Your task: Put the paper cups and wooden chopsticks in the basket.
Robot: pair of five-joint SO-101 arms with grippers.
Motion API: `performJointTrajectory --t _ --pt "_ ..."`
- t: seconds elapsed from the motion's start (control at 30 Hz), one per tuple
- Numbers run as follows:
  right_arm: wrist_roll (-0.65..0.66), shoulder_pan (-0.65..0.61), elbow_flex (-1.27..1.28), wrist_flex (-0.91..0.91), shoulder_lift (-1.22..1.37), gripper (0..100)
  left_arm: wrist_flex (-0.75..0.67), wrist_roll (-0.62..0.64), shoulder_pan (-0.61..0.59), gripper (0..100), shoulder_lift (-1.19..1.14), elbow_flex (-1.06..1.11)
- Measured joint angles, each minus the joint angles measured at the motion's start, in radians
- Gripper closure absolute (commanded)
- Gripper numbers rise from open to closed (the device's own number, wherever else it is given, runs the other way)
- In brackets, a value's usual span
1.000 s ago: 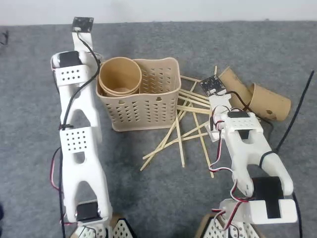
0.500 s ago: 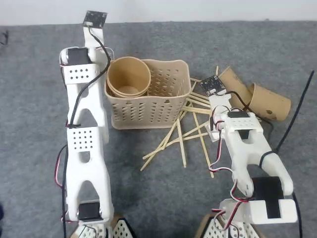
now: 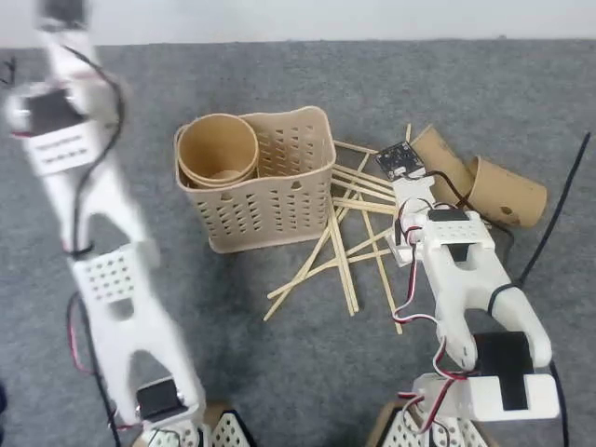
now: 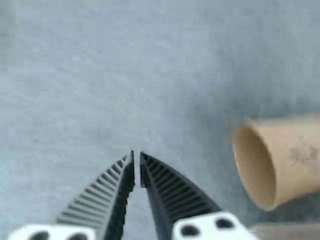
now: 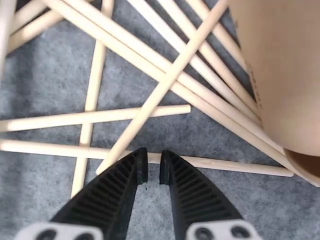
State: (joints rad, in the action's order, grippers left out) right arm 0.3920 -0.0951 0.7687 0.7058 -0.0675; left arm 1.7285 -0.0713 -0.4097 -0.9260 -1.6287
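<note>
Resting beside scattered pale wooden chopsticks [image 5: 60, 120], black ribbed right gripper [image 5: 149, 161] clenched, empty; nearest stick lies crosswise just beyond its tips. Left gripper [image 4: 136, 159] clenched too, well apart.

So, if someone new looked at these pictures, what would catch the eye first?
First the beige basket in the middle of the grey carpet, with paper cups stacked in its left end. Then the wooden chopsticks strewn crosswise on the carpet just right of it, and two more cups lying on their sides farther right.
</note>
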Motion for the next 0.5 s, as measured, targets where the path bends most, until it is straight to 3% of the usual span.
performJointTrajectory --t 0.17,0.37,0.5 --pt "0.0 0.0 0.0 0.0 0.0 94.3 0.0 -0.002 -0.008 77 0.367 0.15" --pt "0.0 0.0 0.0 0.0 0.0 94.3 0.003 -0.011 0.087 77 0.807 0.677" --pt "0.0 0.0 0.0 0.0 0.0 94.3 0.006 -0.008 0.17 77 0.977 0.947"
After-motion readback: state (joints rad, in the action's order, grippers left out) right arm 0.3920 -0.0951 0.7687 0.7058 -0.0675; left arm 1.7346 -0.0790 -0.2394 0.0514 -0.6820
